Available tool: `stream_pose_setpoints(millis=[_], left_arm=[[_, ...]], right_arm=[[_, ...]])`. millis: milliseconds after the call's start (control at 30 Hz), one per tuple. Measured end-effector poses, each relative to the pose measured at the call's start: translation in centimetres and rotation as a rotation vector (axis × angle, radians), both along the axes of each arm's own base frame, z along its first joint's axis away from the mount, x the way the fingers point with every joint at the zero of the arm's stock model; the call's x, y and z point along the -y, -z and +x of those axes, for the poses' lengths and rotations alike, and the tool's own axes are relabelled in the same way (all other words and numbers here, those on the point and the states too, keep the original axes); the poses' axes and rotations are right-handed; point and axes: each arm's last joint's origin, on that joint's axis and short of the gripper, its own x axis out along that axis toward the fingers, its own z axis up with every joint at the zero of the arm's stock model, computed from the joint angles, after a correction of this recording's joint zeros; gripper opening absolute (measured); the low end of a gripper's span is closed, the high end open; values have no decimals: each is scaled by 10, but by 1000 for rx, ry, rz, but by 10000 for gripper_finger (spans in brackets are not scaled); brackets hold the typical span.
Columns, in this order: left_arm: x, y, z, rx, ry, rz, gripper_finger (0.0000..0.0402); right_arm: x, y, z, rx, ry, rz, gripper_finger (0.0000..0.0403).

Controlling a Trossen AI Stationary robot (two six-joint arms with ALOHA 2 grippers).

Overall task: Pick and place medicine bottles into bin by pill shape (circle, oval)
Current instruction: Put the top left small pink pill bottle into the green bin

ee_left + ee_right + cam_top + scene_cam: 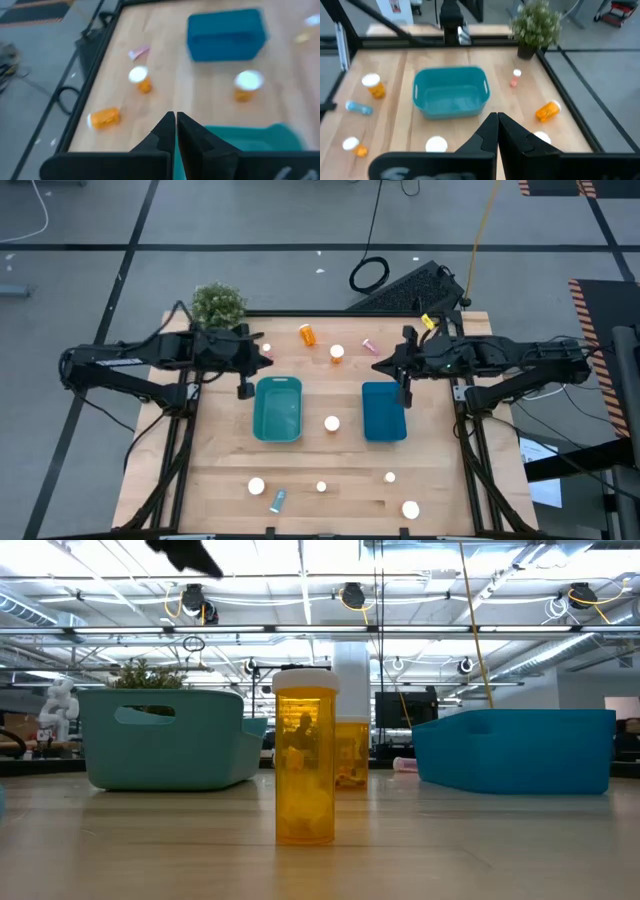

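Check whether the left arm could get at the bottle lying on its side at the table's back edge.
Probably yes. The lying bottle sits on open wood, apart from the teal bin and the upright bottle. The left hand, fingers shut, hangs nearby with nothing between.

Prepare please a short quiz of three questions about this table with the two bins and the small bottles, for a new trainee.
1. True or false: the orange bottle near the far edge of the table lies on its side.
2. What stands upright between the teal bin and the blue bin?
A. the potted plant
B. a white-capped bottle
C. nothing
3. Fill in: both the left gripper and the right gripper have their fingers ____.

Key:
1. True. The high view shows its whole length flat on the wood.
2. B. The white-capped bottle stands there; the potted plant is at the far left corner.
3. Shut. Each wrist view shows the two fingers pressed together, holding nothing.
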Motion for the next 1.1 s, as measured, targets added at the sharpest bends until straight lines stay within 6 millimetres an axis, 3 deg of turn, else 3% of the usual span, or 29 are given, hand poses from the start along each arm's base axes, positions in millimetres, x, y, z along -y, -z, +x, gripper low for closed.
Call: stream_pose_setpoints(millis=[167,433,633,1100], left_arm=[[-19,21,1,-44,-105,23,21],[-53,45,-10,-61,-310,-158,22],[-69,70,-12,-122,-404,-294,29],[-104,108,8,-192,-623,-379,215]], right_arm=[[-3,27,5,-27,54,103,0],[-21,92,13,-7,2,150,0],[-24,115,13,1,-11,153,0],[-15,117,13,-40,-39,28,0]])
